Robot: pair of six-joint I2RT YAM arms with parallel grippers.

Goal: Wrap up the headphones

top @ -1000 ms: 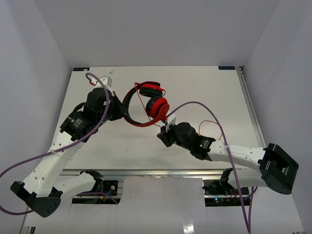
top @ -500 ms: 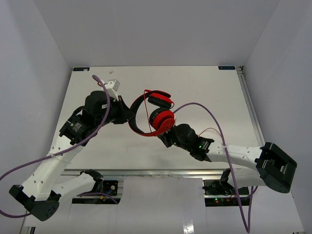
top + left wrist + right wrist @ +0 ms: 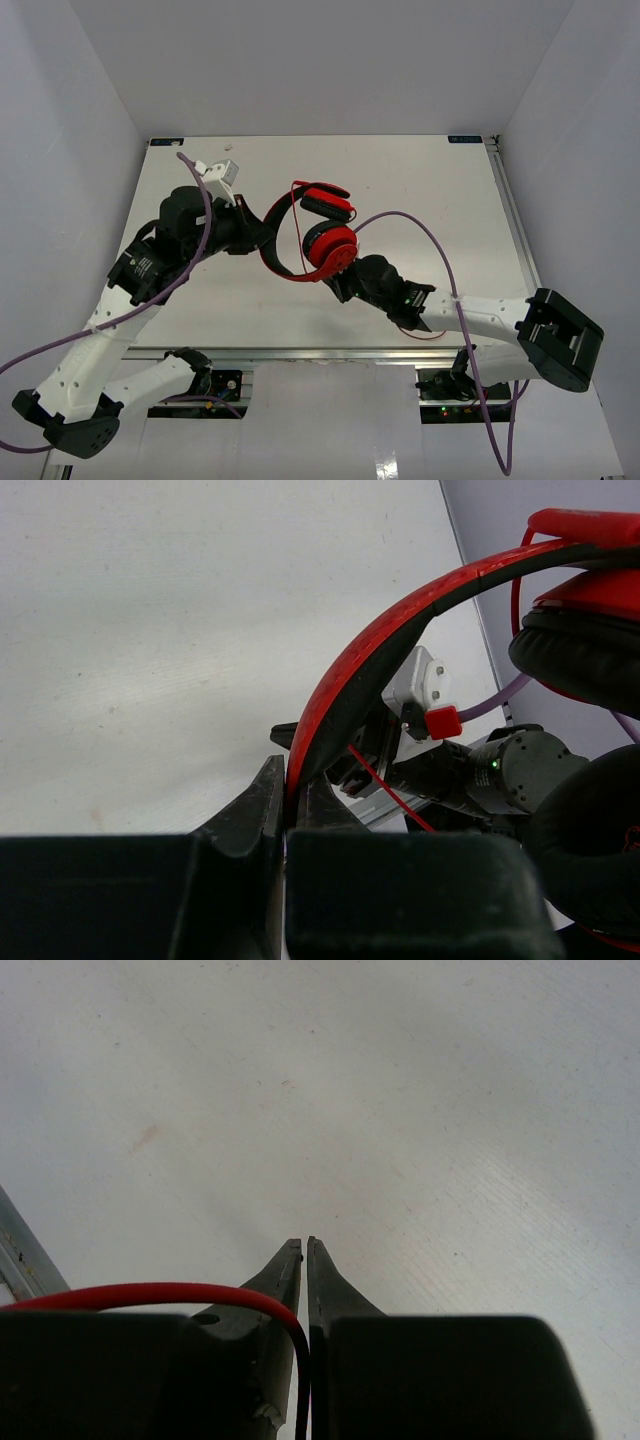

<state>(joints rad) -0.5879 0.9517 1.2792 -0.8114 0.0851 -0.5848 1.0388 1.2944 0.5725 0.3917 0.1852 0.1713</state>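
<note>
The red headphones (image 3: pixel 318 232) hang above the table's middle in the top view. My left gripper (image 3: pixel 262 234) is shut on the thin red-and-black headband (image 3: pixel 372 665), which rises from between the jaws in the left wrist view. Two earcups with black pads (image 3: pixel 580 645) hang to its right. My right gripper (image 3: pixel 338 283) sits just below the lower earcup (image 3: pixel 330 250), shut on the thin red cord (image 3: pixel 160 1292), which arcs in from the left and drops between the closed jaws. More cord (image 3: pixel 430 335) loops under the right arm.
Thick purple robot cables (image 3: pixel 420 225) arc over both arms. The right arm's wrist with its green light (image 3: pixel 495 765) shows behind the headband in the left wrist view. The table's metal front rail (image 3: pixel 300 352) lies close below the right gripper.
The left arm has lifted the headphones and swung them right toward the middle. The right gripper barely moved, and the loose cord dropped beneath the right arm.
</note>
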